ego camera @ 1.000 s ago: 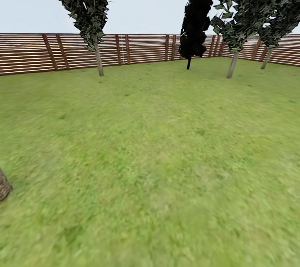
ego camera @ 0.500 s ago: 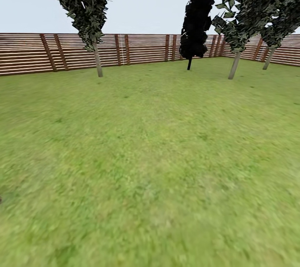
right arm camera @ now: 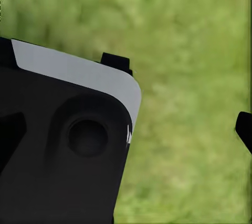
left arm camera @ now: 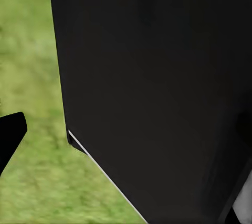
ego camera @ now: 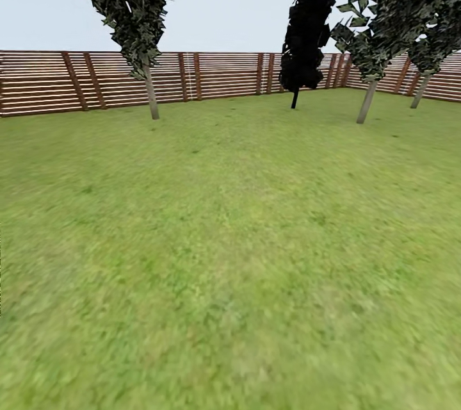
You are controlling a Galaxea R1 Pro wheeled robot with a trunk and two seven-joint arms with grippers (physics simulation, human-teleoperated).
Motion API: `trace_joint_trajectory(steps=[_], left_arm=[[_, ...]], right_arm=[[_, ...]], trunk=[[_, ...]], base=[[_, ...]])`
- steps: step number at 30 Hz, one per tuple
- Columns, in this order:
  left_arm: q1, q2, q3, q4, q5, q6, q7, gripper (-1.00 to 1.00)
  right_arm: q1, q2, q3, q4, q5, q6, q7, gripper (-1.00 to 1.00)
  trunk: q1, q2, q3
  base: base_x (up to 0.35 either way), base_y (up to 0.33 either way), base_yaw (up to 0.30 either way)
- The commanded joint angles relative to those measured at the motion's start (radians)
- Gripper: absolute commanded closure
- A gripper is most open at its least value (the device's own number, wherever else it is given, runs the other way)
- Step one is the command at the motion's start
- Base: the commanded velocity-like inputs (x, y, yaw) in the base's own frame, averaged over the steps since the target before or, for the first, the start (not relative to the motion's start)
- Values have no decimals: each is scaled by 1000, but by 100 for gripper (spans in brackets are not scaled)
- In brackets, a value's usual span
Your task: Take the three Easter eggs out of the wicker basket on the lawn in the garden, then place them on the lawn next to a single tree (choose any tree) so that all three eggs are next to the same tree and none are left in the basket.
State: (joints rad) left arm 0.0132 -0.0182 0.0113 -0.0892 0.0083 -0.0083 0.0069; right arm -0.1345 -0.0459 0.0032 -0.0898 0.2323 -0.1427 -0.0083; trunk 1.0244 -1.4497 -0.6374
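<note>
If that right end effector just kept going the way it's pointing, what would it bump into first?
Probably just the lawn. The right wrist view looks along the fingers at blurred green grass, with nothing lying on it. A black and grey robot body part sits to one side, though its depth is unclear.

Pretty much just open lawn (ego camera: 230, 256) here, patchy green grass running back to a brown slatted wooden fence (ego camera: 218, 75). A thin-trunked tree (ego camera: 151, 91) stands near the fence on the left, a black-foliage tree (ego camera: 306, 25) right of centre, and two more leafy trees (ego camera: 367, 99) at the right, under pale sky.
</note>
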Motion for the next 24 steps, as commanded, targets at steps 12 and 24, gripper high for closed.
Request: trace_joint_trajectory(steps=[12, 24], left_arm=[[1, 0, 1, -2, 1, -1, 1, -100], [1, -1, 3, -3, 2, -3, 2, -100]], right_arm=[[-1, 0, 0, 1, 5, -3, -1, -100], [0, 0, 0, 1, 5, -3, -1, -100]], trunk=[[1, 0, -1], [1, 0, -1]], base=[[333, -10, 255], [243, -83, 285]])
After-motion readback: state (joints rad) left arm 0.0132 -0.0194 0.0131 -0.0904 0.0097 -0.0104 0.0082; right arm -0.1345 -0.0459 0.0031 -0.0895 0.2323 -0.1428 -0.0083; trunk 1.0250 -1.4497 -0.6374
